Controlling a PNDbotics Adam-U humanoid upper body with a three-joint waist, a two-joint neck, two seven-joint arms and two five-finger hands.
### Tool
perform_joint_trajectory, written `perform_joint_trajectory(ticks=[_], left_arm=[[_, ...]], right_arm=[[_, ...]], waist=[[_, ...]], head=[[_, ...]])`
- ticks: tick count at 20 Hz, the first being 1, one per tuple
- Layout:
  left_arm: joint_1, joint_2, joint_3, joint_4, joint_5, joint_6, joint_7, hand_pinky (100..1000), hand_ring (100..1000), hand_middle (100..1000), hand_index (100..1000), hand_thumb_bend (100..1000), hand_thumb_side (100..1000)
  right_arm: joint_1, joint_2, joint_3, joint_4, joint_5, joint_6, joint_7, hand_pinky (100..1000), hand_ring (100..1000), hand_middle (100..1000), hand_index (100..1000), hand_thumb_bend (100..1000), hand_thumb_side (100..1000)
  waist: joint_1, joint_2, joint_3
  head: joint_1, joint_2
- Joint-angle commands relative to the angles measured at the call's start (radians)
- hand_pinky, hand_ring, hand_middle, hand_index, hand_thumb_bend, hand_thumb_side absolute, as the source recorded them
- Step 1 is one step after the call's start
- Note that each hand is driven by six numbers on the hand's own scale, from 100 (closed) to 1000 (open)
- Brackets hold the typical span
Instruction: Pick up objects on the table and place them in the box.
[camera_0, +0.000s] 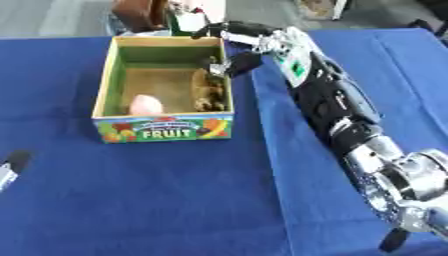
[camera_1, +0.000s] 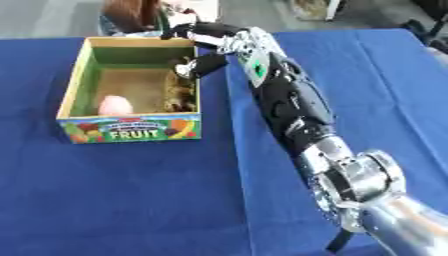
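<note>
A cardboard box (camera_0: 110, 80) with a green inner rim and a "FRUIT" label stands on the blue table. Inside it, a pink rounded object (camera_0: 145, 105) lies at the near left, and a dark brownish bunch (camera_0: 208, 95) rests against the right wall. My right hand (camera_0: 249, 42) hovers over the box's far right corner, open, with its fingers spread toward the far rim and its thumb pointing down at the top of the dark bunch. Whether the thumb touches the bunch is unclear. Only a small part of my left hand (camera_0: 12, 166) shows at the lower left edge.
The blue cloth (camera_0: 175, 200) covers the table, with a fold line running down just right of the box. My right arm (camera_1: 293, 110) stretches diagonally from the lower right to the box. Various items sit beyond the far edge.
</note>
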Motion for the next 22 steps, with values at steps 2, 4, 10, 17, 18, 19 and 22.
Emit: perform_joint_trajectory(ticks=[2, 4, 10, 17, 18, 19, 22], left_arm=[[0.001, 0.009, 0.018, -0.01, -0.008, -0.002, 0.006, 575, 424, 529, 698, 679, 178], [0.006, 0.007, 0.023, -0.008, -0.011, -0.002, 0.012, 576, 424, 529, 698, 680, 181], [0.025, 0.004, 0.037, 0.002, -0.023, -0.002, 0.027, 576, 424, 532, 697, 678, 190], [0.039, -0.006, 0.053, 0.012, -0.037, -0.003, 0.044, 577, 423, 531, 695, 678, 198], [0.038, -0.006, 0.055, 0.012, -0.039, -0.003, 0.047, 577, 423, 531, 695, 677, 197], [0.037, -0.005, 0.057, 0.013, -0.04, -0.004, 0.049, 577, 424, 532, 695, 677, 197], [0.036, -0.006, 0.063, 0.011, -0.042, -0.005, 0.058, 577, 424, 536, 692, 675, 195]], right_arm=[[0.001, -0.047, 0.012, -0.043, -0.043, -0.153, 0.094, 955, 1000, 940, 1000, 117, 498], [0.018, -0.07, 0.031, -0.072, -0.072, -0.178, 0.071, 950, 1000, 939, 1000, 132, 412], [0.103, -0.18, 0.123, -0.208, -0.16, -0.242, -0.008, 893, 1000, 906, 980, 100, 194], [0.251, -0.286, 0.097, -0.378, -0.265, -0.245, -0.112, 838, 1000, 865, 965, 100, 130], [0.276, -0.297, 0.089, -0.404, -0.281, -0.245, -0.128, 835, 1000, 859, 967, 100, 121], [0.301, -0.305, 0.079, -0.429, -0.296, -0.245, -0.144, 833, 1000, 855, 968, 100, 114], [0.373, -0.311, 0.044, -0.463, -0.34, -0.245, -0.188, 808, 1000, 826, 971, 100, 100]], waist=[[0.003, -0.02, -0.009], [0.0, -0.019, -0.015], [-0.009, -0.016, -0.055], [-0.016, 0.0, -0.086], [-0.017, 0.002, -0.092], [-0.018, 0.004, -0.097], [-0.017, 0.014, -0.103]], head=[[0.017, -0.008], [0.035, -0.013], [0.09, -0.015], [0.166, -0.033], [0.175, -0.034], [0.182, -0.034], [0.201, -0.04]])
